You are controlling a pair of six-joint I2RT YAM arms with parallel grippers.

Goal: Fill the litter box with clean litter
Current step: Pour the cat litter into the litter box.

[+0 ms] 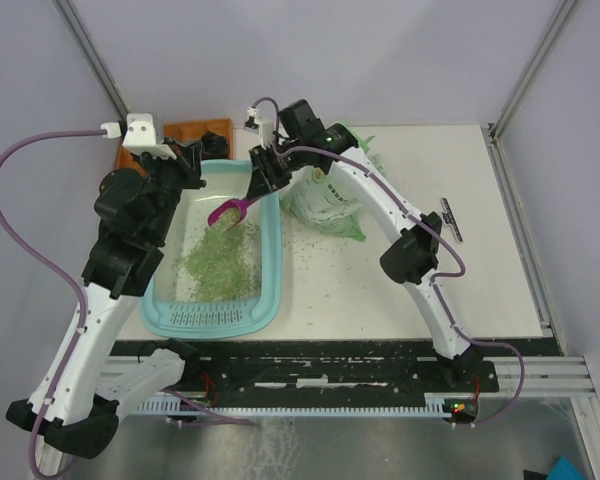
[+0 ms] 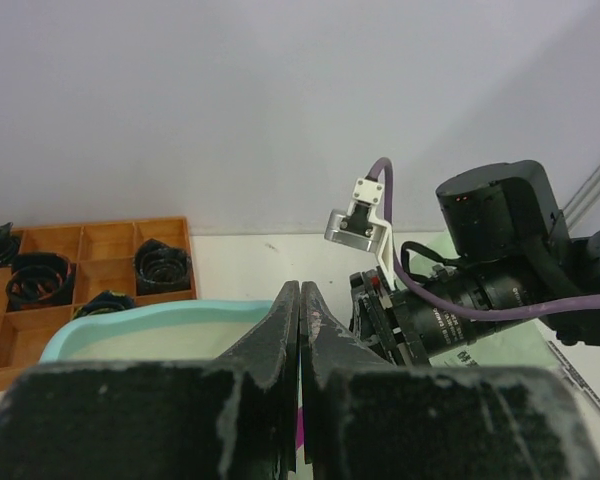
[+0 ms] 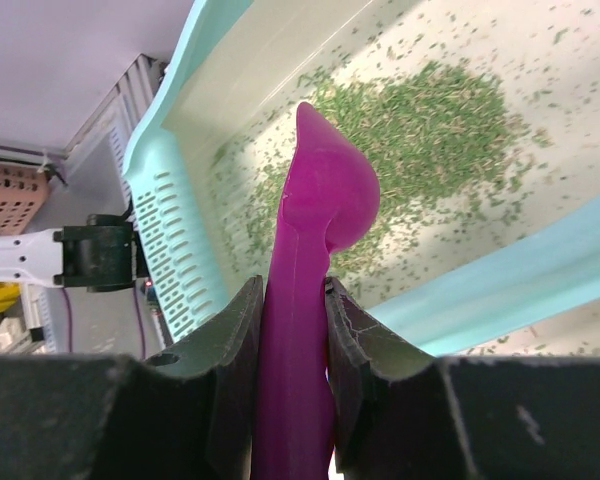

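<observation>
The light teal litter box (image 1: pixel 273 272) lies left of centre, its slotted ledge (image 3: pixel 170 250) at the near end. A loose patch of pale green litter (image 1: pixel 218 262) covers part of its whitish floor (image 3: pixel 420 120). My right gripper (image 1: pixel 258 185) hangs over the box's far right corner, shut on the handle of a magenta scoop (image 1: pixel 230 212). In the right wrist view the scoop (image 3: pixel 320 200) points bowl-down over the litter, with the gripper (image 3: pixel 292 295) clamped on its handle. My left gripper (image 2: pixel 300 298) is shut on nothing above the box's far rim (image 2: pixel 150 320), at the far left corner (image 1: pixel 192 162).
A light green and white printed bag (image 1: pixel 330 195) stands right of the box, behind my right arm. An orange compartmented tray (image 2: pixel 80 270) with black rings sits behind the box at the back left. Stray granules (image 1: pixel 310 250) lie on the table right of the box.
</observation>
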